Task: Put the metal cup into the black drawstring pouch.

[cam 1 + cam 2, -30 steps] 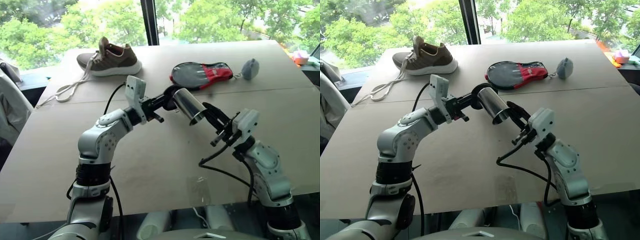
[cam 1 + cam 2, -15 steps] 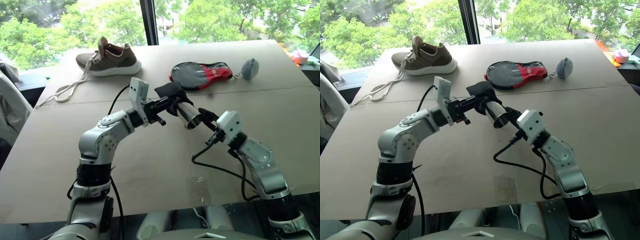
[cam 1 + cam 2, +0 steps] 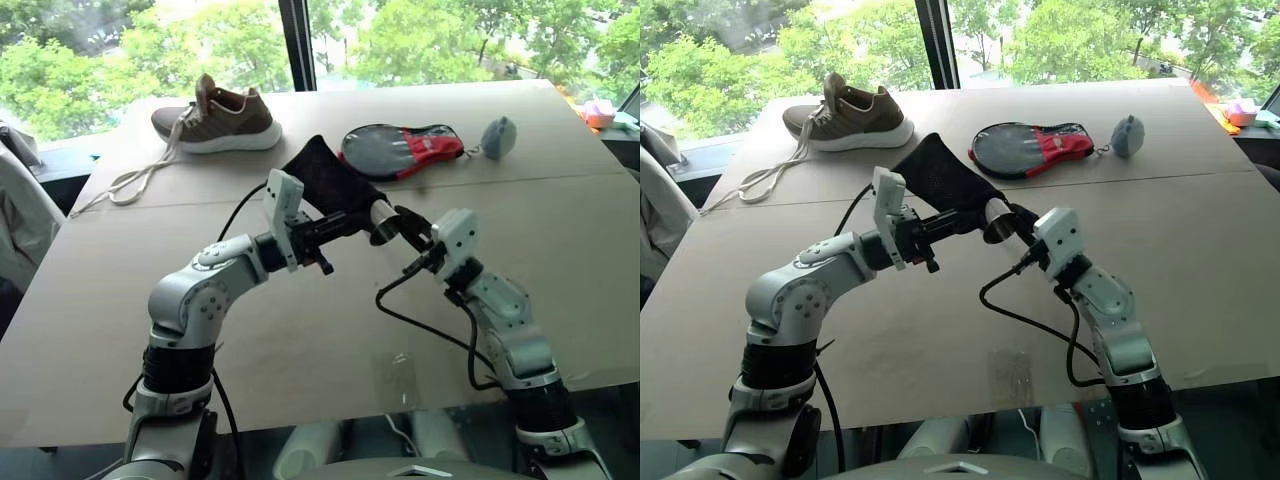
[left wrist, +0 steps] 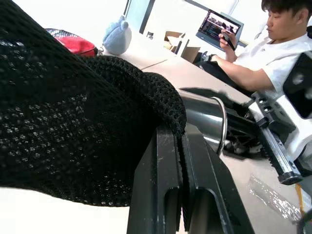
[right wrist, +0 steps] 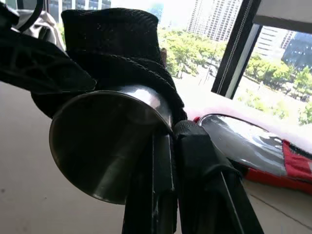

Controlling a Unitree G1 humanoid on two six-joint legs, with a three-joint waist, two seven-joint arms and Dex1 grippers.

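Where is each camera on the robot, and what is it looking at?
Head cameras (left and right eye): look down over both arms at the table, the pouch and the cup.
Left wrist camera: looks along the left gripper, shut on the pouch, cup beyond.
Right wrist camera: looks along the right gripper, shut on the cup's rim, toward the window.
All share: cup partly inside the pouch.

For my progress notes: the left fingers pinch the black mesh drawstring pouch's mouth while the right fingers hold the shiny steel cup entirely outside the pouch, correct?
Not quite: the shiny steel cup is already partly inside the black mesh drawstring pouch, as the right wrist view shows; the rest stands.
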